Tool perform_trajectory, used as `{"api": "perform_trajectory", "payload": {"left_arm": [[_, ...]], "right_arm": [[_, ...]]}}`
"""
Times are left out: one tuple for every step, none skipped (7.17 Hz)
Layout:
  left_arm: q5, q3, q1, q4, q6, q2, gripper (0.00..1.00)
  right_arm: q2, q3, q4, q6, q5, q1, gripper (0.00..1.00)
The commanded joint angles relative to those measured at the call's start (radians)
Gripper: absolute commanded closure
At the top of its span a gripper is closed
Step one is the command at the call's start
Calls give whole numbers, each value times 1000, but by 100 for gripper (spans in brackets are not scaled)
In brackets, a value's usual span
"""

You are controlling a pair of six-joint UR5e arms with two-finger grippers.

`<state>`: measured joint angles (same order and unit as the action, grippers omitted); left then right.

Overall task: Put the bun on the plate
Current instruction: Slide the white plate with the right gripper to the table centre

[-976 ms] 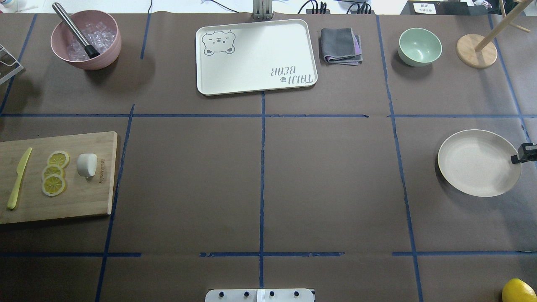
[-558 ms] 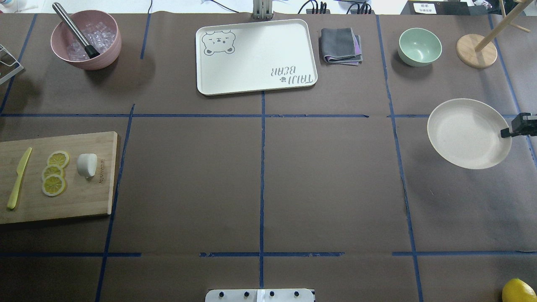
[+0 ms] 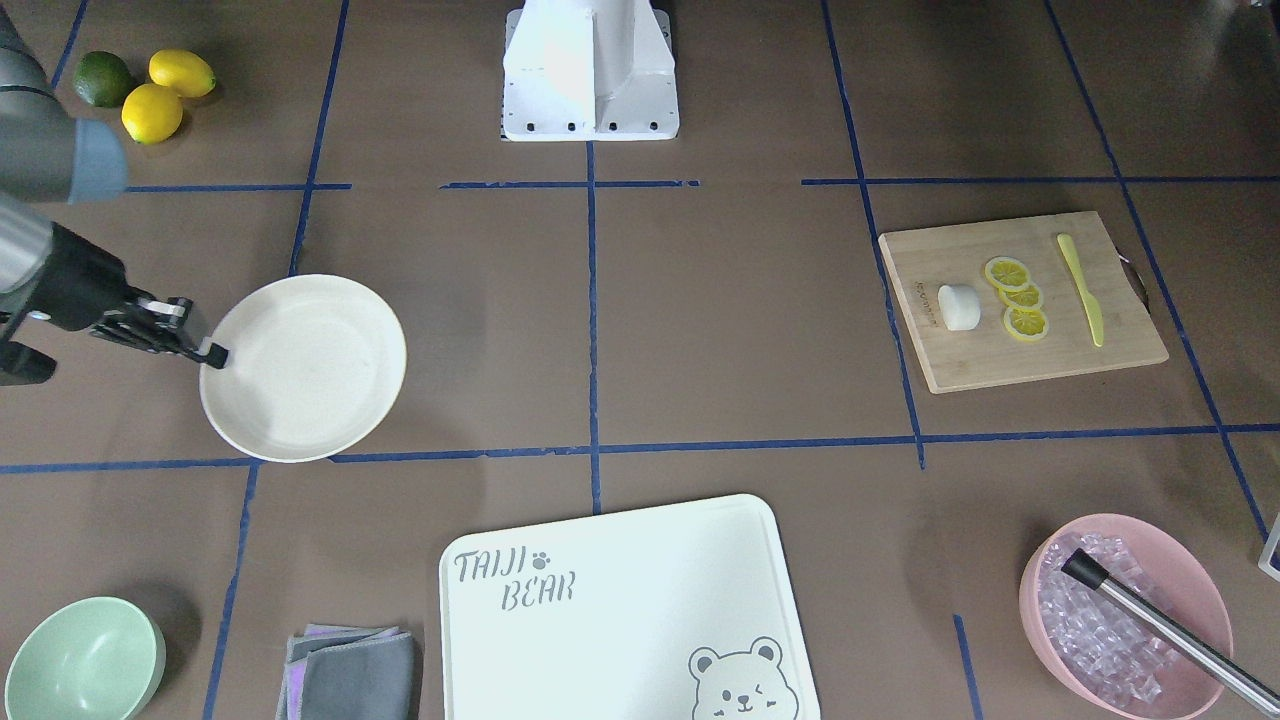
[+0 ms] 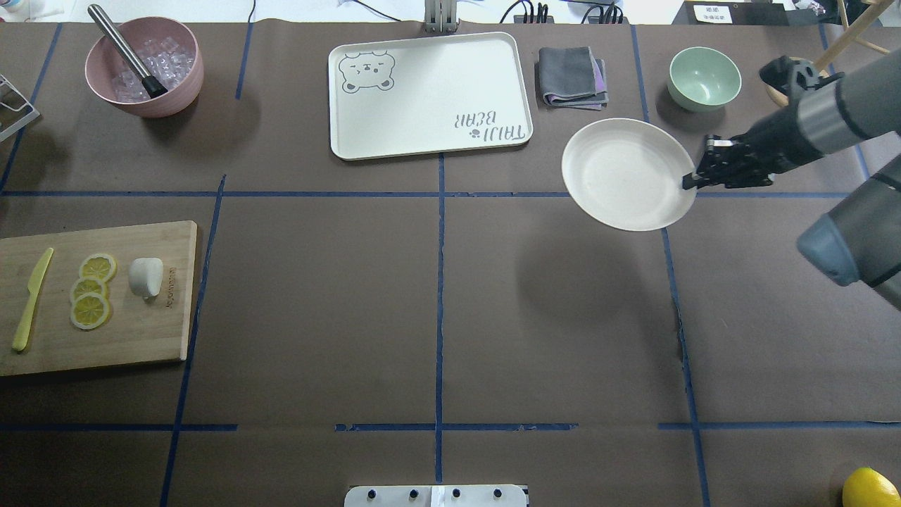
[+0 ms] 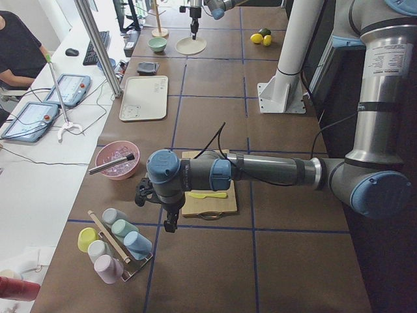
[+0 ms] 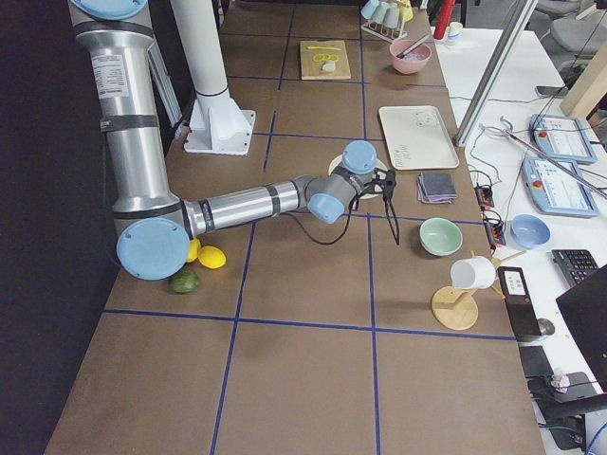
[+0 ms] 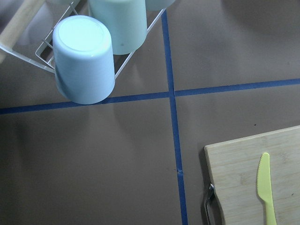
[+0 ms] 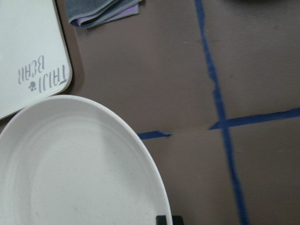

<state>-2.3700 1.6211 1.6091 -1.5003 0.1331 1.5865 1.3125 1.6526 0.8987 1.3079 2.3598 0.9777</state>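
Observation:
The bun [image 4: 146,277] is a small white lump lying on the wooden cutting board [image 4: 141,331] at the left, next to the lemon slices [image 4: 91,290]; it also shows in the front view [image 3: 959,306]. The cream plate [image 4: 623,172] hangs above the table at centre-right and casts a shadow below it. My right gripper [image 4: 690,182] is shut on the plate's right rim, and the plate [image 8: 70,164] fills the lower left of the right wrist view. My left gripper [image 5: 171,225] hovers off the board's far end near the cup rack; whether it is open or shut cannot be told.
A bear-printed tray [image 4: 429,95], folded grey cloth [image 4: 572,76] and mint bowl [image 4: 704,77] line the far edge. A pink bowl of ice [image 4: 144,67] stands far left. A yellow knife [image 4: 32,299] lies on the board. A cup rack [image 7: 84,56] stands left of it.
My right gripper has carried the plate from the table's right edge leftward and farther from the robot, raising it off the table. The bun and board have not moved.

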Motion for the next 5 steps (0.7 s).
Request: {"api": "perform_trajectory", "payload": {"left_arm": [[0, -1, 0, 0, 0, 0, 0], [0, -1, 0, 0, -1, 0, 0], [0, 0, 0, 0, 0, 0, 0], [0, -1, 2, 0, 0, -2, 0], [2, 0, 2, 0, 0, -2, 0]], "right_arm": [[-137, -10, 5, 225, -236, -237, 100], [-163, -13, 38, 259, -342, -319, 100], [-185, -13, 78, 278, -417, -376, 100], [-185, -13, 85, 289, -444, -402, 100], [-185, -13, 86, 293, -448, -416, 100]]}}
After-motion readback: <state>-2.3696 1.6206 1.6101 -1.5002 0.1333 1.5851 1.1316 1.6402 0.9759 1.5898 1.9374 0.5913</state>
